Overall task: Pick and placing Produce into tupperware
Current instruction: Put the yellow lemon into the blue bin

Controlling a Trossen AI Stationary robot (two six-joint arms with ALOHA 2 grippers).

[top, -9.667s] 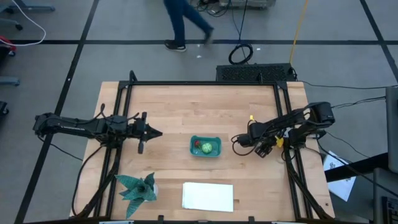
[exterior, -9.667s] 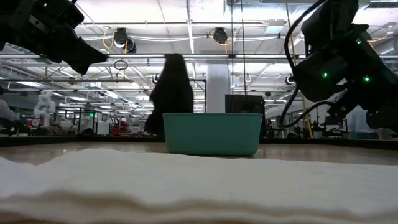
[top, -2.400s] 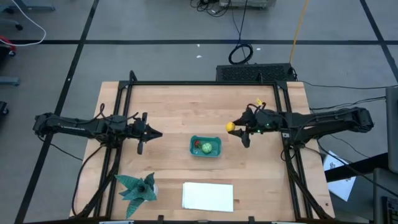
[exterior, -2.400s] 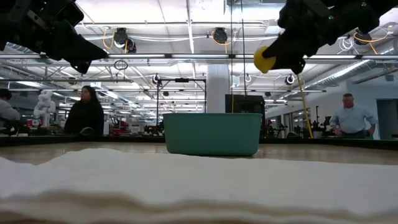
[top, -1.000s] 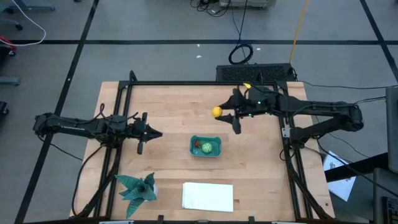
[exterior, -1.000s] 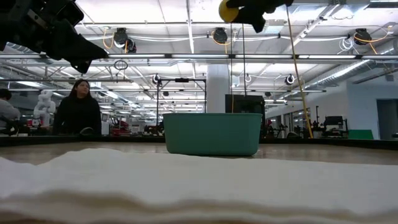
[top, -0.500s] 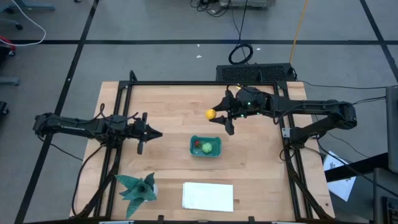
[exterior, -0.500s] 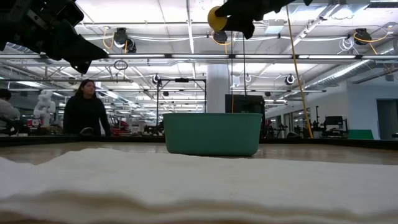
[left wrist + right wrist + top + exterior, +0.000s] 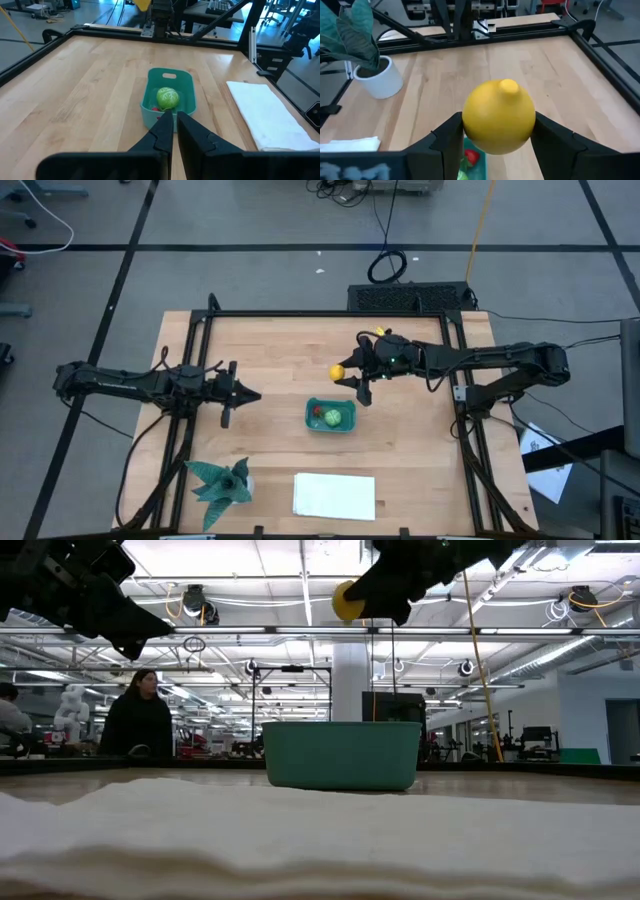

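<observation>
Bright even overhead light, soft shadows, blurred white foreground cloth (image 9: 300, 840)

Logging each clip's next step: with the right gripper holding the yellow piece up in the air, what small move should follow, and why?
Probably carry it a little farther over the teal tub, then lower. The right gripper is shut on the yellow produce, which hangs just past the tub's far rim, well above it in the low view. The green and red pieces already lie inside.

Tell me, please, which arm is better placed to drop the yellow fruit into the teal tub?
The right arm: its tool is already shut on the yellow fruit, raised just beyond the tub. The left tool waits empty, off to the tub's side.
</observation>
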